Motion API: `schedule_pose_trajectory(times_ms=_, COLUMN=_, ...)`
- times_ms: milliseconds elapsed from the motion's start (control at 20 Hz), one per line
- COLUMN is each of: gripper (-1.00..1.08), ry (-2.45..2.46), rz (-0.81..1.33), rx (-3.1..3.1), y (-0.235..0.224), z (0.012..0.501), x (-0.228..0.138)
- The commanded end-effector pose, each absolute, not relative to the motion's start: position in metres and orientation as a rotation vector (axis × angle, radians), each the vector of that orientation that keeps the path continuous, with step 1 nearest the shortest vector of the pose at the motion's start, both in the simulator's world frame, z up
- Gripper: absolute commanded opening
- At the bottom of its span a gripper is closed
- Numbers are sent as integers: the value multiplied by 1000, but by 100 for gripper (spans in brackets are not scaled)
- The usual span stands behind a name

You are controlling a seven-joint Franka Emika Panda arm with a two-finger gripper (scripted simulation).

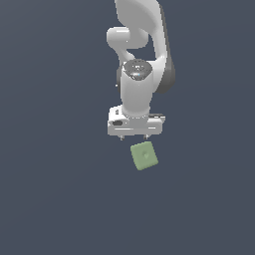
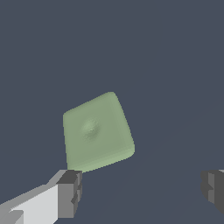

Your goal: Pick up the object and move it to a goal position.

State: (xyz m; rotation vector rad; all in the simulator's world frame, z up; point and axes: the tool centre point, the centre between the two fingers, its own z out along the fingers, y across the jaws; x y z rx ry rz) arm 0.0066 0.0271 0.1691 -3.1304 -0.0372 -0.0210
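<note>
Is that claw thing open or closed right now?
Open. In the wrist view the gripper has its two fingers spread far apart with nothing between them; the green cube lies beyond the fingertips, ungrasped.

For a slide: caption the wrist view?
Open jaws of the gripper hang over the sage-green cube, which lies off-centre, not between them.

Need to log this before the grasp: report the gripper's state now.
Gripper: open, fingers spread wide, holding nothing; the green cube sits outside the gap between them, ungrasped.
</note>
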Motion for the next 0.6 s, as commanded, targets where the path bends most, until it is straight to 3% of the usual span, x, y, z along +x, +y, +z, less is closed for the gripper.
schedule_pose_trajectory(times_ms=0, gripper=100, ry=-37, rz=-21, rx=-3130, y=27, z=169, x=7)
schedule_pose_trajectory(times_ms=450, gripper=100, ry=-37, rz=-21, rx=-3130, y=27, z=169, x=7)
schedule_pose_trajectory(times_ms=500, gripper=68, ry=-37, rz=-21, rx=-3130, y=27, z=169, x=7)
schedule_pose_trajectory(times_ms=550, gripper=68, ry=-38, rz=-21, rx=-3131, y=27, z=169, x=7)
